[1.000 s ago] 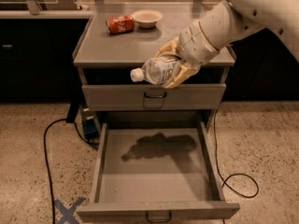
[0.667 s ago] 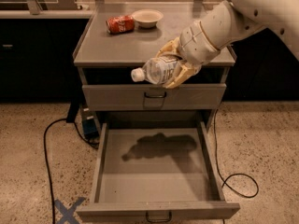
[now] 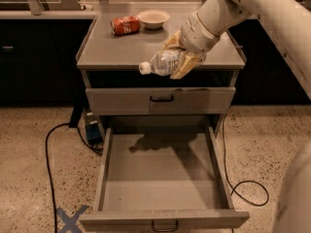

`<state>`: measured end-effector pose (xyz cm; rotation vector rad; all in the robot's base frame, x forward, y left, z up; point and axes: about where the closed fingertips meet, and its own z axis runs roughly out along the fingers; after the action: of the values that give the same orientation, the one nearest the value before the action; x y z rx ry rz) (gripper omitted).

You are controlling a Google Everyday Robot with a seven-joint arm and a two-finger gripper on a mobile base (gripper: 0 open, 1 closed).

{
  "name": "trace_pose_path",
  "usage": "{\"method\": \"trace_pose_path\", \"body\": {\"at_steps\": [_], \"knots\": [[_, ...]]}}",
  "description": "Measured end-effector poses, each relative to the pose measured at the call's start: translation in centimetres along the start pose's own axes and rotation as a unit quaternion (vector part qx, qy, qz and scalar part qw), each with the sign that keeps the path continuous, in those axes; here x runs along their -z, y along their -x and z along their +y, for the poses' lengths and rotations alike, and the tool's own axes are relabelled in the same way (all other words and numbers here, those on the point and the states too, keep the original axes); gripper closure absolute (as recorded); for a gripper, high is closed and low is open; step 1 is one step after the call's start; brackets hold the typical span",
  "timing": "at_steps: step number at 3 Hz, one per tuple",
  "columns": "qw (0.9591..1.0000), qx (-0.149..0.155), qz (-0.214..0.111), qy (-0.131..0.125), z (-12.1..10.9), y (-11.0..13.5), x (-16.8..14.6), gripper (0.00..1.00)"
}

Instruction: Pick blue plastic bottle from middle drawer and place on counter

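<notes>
My gripper point(image 3: 177, 57) is shut on the blue plastic bottle point(image 3: 160, 63), a clear bottle with a white cap pointing left. It holds the bottle on its side in the air, level with the front edge of the counter point(image 3: 121, 50) and just above it. The middle drawer point(image 3: 163, 178) is pulled fully out below and its flat bottom is bare, with the arm's shadow on it. Its wire handle point(image 3: 164, 225) shows at the front.
A red soda can point(image 3: 125, 25) lies on its side and a white bowl point(image 3: 153, 18) stands at the back of the counter. The closed upper drawer point(image 3: 160, 100) sits under the counter. Cables point(image 3: 51, 149) and a blue tape cross point(image 3: 70, 220) lie on the floor.
The gripper has moved the bottle a little farther back, from in front of the top drawer gap to the counter's front edge.
</notes>
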<state>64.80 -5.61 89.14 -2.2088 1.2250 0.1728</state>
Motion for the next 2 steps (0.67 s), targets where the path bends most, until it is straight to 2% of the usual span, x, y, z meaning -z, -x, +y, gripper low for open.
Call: {"method": "trace_pose_path", "body": {"at_steps": [1, 2], "knots": [[0.9990, -0.031, 0.009, 0.031, -1.6, -4.4, -1.9, 1.00], [0.9992, -0.033, 0.023, 0.005, -3.1, -5.7, -0.2, 1.00]]}}
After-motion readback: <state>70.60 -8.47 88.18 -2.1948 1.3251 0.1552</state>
